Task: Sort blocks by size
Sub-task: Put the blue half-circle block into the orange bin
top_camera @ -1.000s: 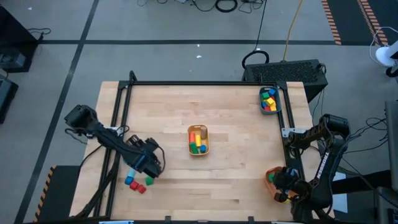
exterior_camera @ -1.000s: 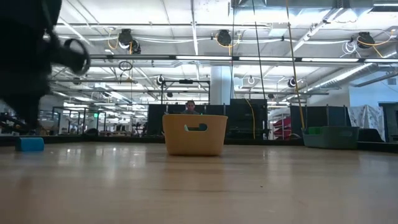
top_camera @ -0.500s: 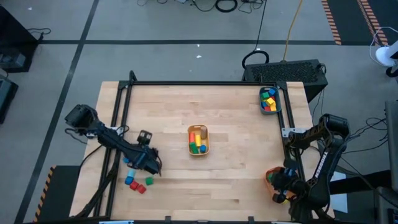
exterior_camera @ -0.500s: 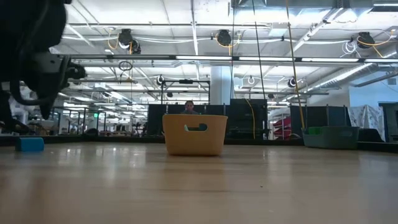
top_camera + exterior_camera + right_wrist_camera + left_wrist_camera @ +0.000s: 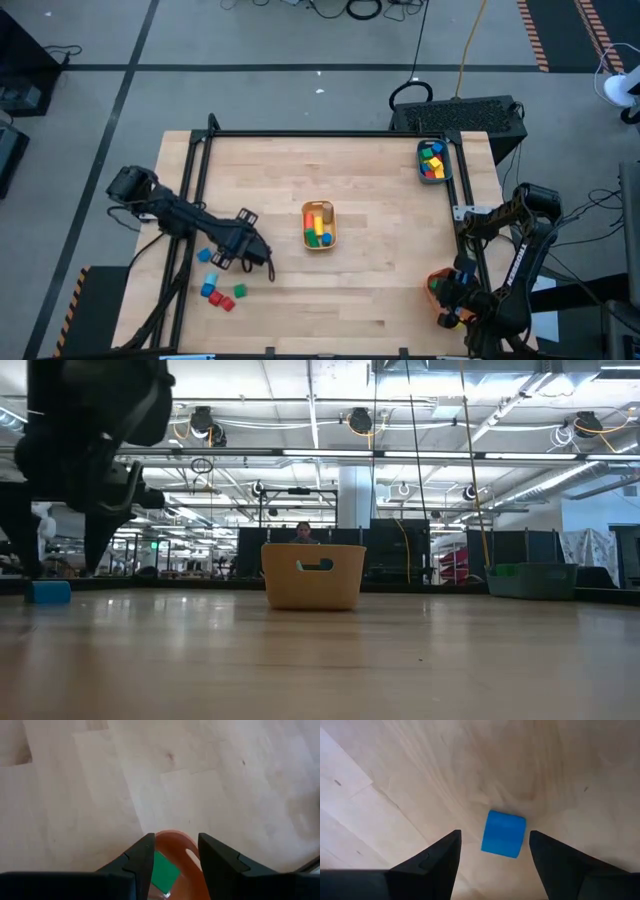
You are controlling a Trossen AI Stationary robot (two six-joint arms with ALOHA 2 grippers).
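Note:
My left gripper (image 5: 258,252) hangs open above the table's near left part. In the left wrist view (image 5: 495,833) a blue block (image 5: 503,833) lies flat on the wood between and beyond its fingertips, untouched. Loose blue (image 5: 205,256), red (image 5: 216,297) and green (image 5: 240,290) blocks rest on the table beside the left arm. One blue block (image 5: 48,591) shows in the low view. My right gripper (image 5: 452,293) waits open over the orange bin (image 5: 176,841), which holds a green block (image 5: 162,872).
A yellow bin (image 5: 318,238) with red, yellow and green blocks stands mid-table, and also shows in the low view (image 5: 313,575). A teal bin (image 5: 447,160) with several blocks stands at the far right corner. Bare wood lies between the bins. A person stands far behind the table.
My left gripper has turned well round, almost in place. The loose blocks lie where they were. My right arm has kept still.

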